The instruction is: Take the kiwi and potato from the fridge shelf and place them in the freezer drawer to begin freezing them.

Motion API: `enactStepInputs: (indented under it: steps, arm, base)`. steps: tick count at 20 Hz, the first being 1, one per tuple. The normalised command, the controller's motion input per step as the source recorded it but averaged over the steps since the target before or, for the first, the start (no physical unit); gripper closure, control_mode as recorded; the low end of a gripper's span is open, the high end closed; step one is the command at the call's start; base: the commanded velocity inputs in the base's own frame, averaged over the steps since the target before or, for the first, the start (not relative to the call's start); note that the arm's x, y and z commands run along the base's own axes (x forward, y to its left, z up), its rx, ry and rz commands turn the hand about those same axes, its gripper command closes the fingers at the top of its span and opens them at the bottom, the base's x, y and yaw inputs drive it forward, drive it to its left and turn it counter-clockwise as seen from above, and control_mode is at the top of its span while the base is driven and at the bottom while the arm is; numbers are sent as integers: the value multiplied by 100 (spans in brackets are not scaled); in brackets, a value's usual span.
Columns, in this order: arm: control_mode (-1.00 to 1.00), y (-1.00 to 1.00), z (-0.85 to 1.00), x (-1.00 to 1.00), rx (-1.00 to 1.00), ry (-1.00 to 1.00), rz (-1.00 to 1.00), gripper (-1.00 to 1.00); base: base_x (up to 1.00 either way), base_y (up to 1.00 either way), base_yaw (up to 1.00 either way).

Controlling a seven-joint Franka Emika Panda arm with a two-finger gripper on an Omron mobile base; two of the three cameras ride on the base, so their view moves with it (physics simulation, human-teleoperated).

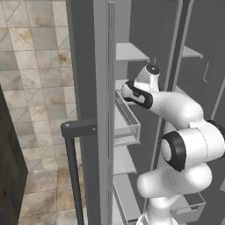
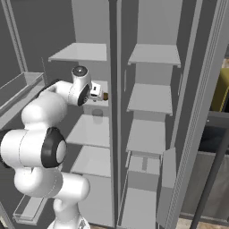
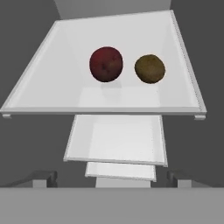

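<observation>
The hand view looks down onto the fridge shelf, a pale flat slab, with two round things lying on it: a dark red potato and, just beside it on the right of that view, a brown-green kiwi. The two lie close together but apart, both around the middle of the shelf. Below that shelf the same view shows two lower shelves stepping down one under another.

The gripper has its jaws spread wide, the two dark fingertips standing far apart at the bottom of the hand view with nothing between them. Potato and kiwi lie well ahead of the tips, not touched.

The right base view shows what the hand view cannot: the arm reaching into the left compartment of the open fridge, with the gripper held out over the second shelf from the top. A small brown spot at its tip may be one of the two things; too small to tell.

The left base view shows the arm from the other side, bent toward the shelves, with a clear door bin just beside its wrist and a dark handle bar in front.
</observation>
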Motion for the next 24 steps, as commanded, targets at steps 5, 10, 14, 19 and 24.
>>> enactStepInputs:
  steps: [5,10,14,19,24]
  arm:
    - [-100,20,-11,29,0,0,0,-100]
    - [-100,11,-6,32,0,2,0,-100]
    - [-100,5,-13,39,0,7,0,-100]
    - [-100,5,-15,42,1,5,0,-100]
    - [-100,10,-10,44,0,1,0,-100]
  base:
    - [0,0,0]
    - [0,0,0]
    - [0,0,0]
    - [0,0,0]
    - [0,0,0]
